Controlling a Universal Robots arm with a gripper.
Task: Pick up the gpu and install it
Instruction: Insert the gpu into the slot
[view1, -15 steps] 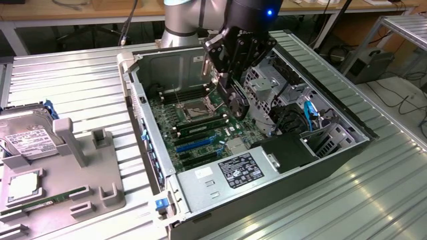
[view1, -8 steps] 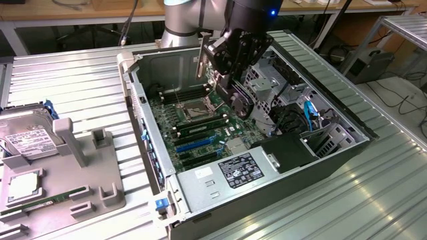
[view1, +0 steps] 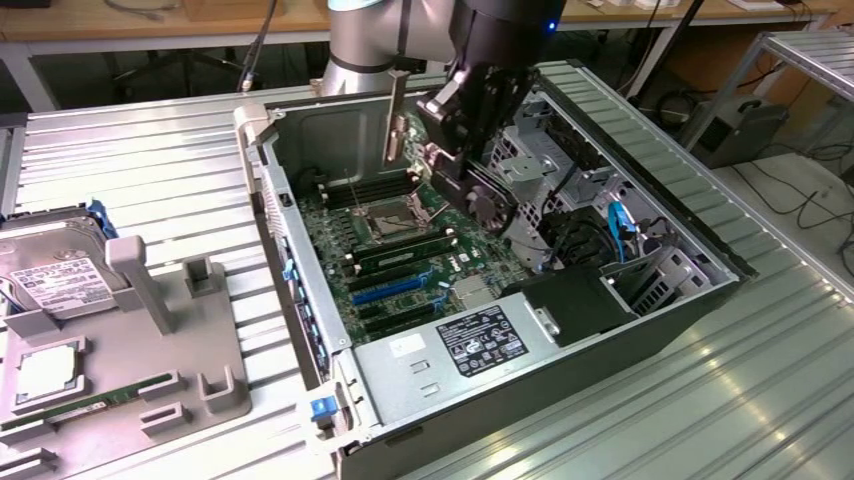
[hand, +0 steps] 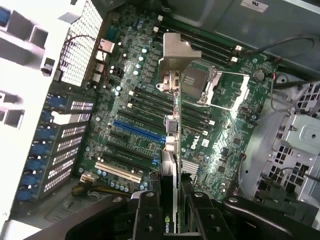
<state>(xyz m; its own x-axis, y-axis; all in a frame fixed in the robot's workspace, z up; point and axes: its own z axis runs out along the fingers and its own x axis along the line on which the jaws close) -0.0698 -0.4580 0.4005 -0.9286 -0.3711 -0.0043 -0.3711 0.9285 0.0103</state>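
The pincer (hand: 171, 215) pinches the gpu (view1: 489, 200) above the motherboard (hand: 125, 80), mid-install; seating it likely calls for lining its edge over the blue slot (hand: 137, 131).

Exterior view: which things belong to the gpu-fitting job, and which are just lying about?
In the job: gpu, gripped in the hand; motherboard; open computer case.
Lying about: hard drive; memory stick; grey tray.
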